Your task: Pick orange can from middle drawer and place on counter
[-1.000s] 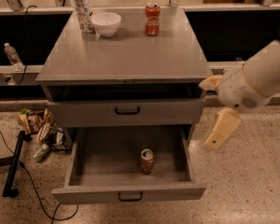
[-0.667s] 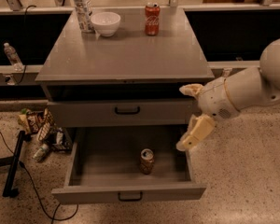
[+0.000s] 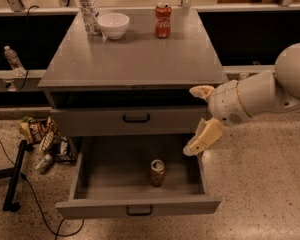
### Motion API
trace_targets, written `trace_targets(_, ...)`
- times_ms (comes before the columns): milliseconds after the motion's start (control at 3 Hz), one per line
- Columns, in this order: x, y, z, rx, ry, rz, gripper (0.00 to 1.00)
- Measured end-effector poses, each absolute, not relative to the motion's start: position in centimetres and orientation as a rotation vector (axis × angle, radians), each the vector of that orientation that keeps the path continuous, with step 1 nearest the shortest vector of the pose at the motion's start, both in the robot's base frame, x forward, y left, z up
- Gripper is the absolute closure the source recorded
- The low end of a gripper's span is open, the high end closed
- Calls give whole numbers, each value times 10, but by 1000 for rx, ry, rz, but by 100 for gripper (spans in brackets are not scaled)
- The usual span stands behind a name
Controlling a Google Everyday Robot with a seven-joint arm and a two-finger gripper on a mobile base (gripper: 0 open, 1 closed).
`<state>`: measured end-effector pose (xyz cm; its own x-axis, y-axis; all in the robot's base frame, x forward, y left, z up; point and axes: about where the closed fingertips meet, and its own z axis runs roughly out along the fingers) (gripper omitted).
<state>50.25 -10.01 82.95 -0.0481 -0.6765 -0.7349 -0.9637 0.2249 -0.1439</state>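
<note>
The orange can (image 3: 157,172) stands upright in the open middle drawer (image 3: 138,207), near its middle, slightly toward the right. The drawer is pulled out at the bottom of the grey cabinet. The counter (image 3: 135,59) is the cabinet's flat grey top. My gripper (image 3: 190,120) hangs at the cabinet's right front corner, above the drawer's right side and up and to the right of the can. Its two pale fingers are spread wide and hold nothing.
On the back of the counter stand a red cola can (image 3: 163,20), a white bowl (image 3: 113,25) and a water bottle (image 3: 89,6). Snack bags (image 3: 42,139) and a black stand (image 3: 12,179) lie on the floor at the left. The drawer front above (image 3: 136,118) is shut.
My arm has swung left and a little down, bringing the gripper from beside the cabinet's right edge to over the drawer's right side. The can has not moved.
</note>
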Motion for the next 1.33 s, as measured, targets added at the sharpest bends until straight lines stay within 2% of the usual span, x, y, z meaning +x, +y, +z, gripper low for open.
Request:
trace_targets(333, 509, -104, 801, -1428, 1808, 541, 0)
trace_targets(1333, 543, -108, 640, -1249, 1777, 615, 0)
